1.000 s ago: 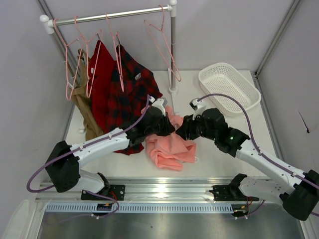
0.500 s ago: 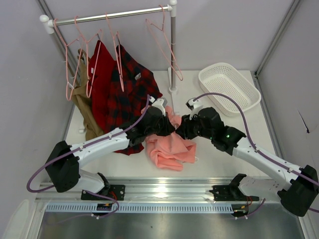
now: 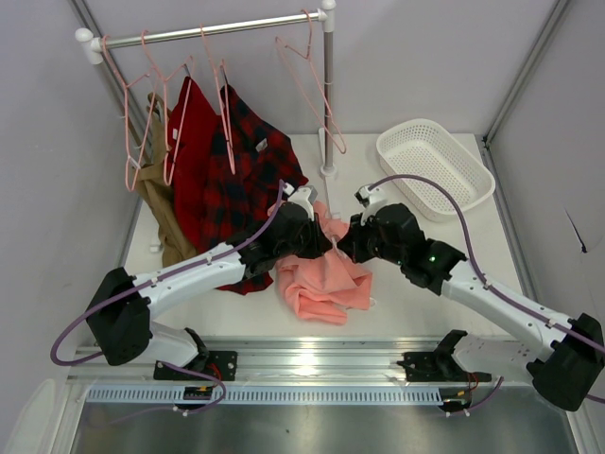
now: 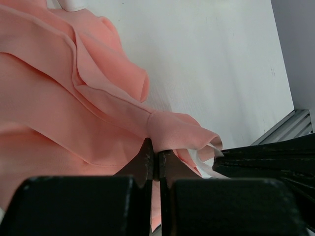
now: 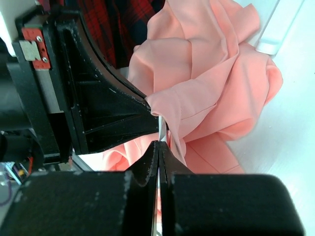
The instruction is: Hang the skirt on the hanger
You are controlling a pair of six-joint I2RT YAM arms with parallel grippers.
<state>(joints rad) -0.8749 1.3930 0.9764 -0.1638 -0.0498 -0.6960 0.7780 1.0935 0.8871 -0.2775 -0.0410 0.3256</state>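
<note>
Skirt (image 3: pixel 326 279) lies bunched on worktop (image 3: pixel 442 307) between the two arms, just beside plaid shirt (image 3: pixel 246 165). Left jaws fully closed, pinching a raised fold of skirt at the tips. Right jaws also closed, nose to nose with left, thin white skirt strap nipped between the pads. Hanger (image 3: pixel 317 95) hangs on rail (image 3: pixel 208 30) at the back, well apart from skirt
</note>
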